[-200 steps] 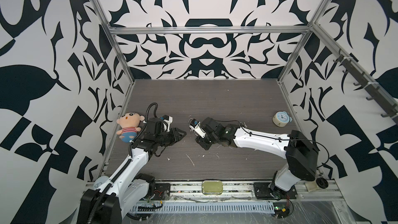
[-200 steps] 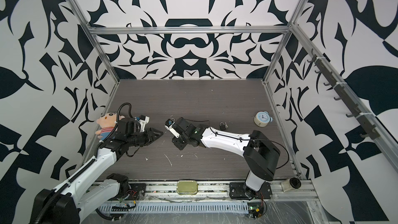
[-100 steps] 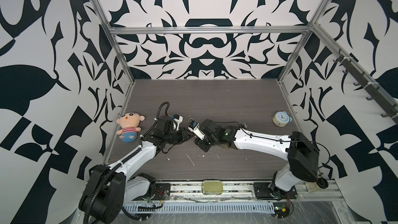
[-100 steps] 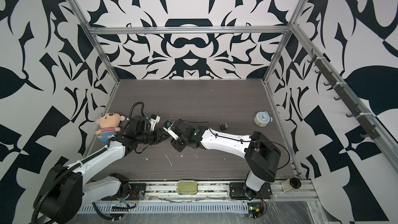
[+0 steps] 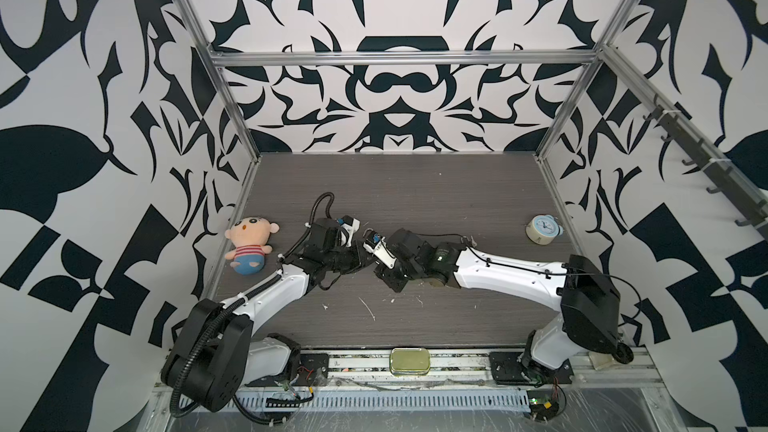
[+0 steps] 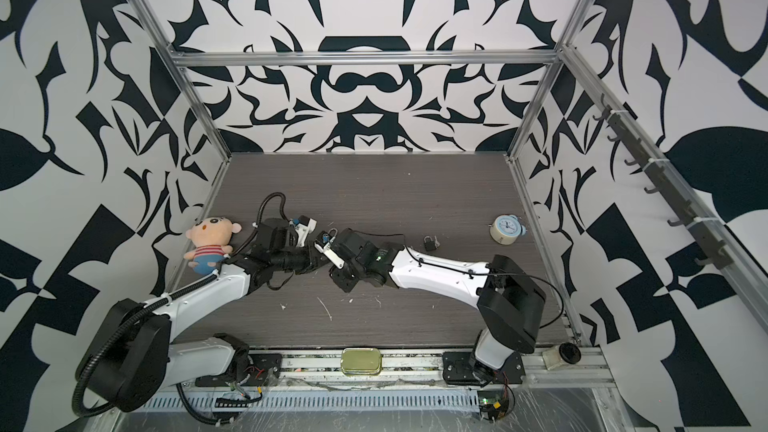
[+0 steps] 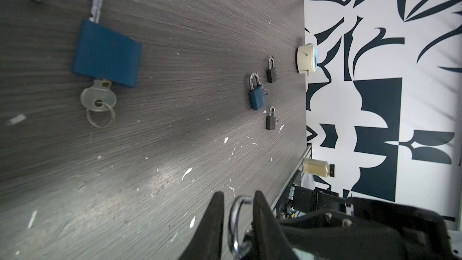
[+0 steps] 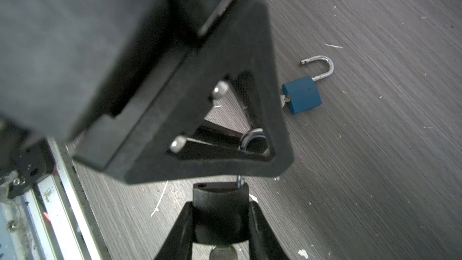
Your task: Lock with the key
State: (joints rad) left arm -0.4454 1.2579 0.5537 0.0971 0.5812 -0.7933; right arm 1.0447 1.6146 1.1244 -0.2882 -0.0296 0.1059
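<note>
When the views were tallied, padlocks numbered five.

Item one: small black metal padlock [image 8: 220, 193], clamped by its body in the right gripper [image 8: 221, 207] and held above the dark grey wood-grain tabletop [image 7: 175, 146] at the middle, where both arms met. One round silver key head [image 8: 222, 253] showed beneath it between the fingers. Its silver shackle [image 7: 235, 218] stood between the narrowed fingers of the left gripper [image 7: 238, 196]; whether they pinched it could not be told.

Item two: large blue padlock [image 7: 107, 56], shackle swung open, one silver key on a ring [image 7: 98, 97] in its keyhole, lying flat just beyond the grippers.

Items three to five lay clustered nearer the right wall, shackles closed: one smaller blue padlock [image 7: 256, 95], one black padlock nearest the clock [image 7: 272, 72], one black padlock on the blue one's other side [image 7: 270, 120].

Sundries, one of each:
- plush doll in striped top [image 5: 249, 243], by the left wall
- cream alarm clock with blue face [image 5: 542, 232], by the right wall
- gold-coloured oval tin [image 5: 409, 361], on the front rail
- capped glass jar [image 6: 557, 358], at the rail's right end
</note>
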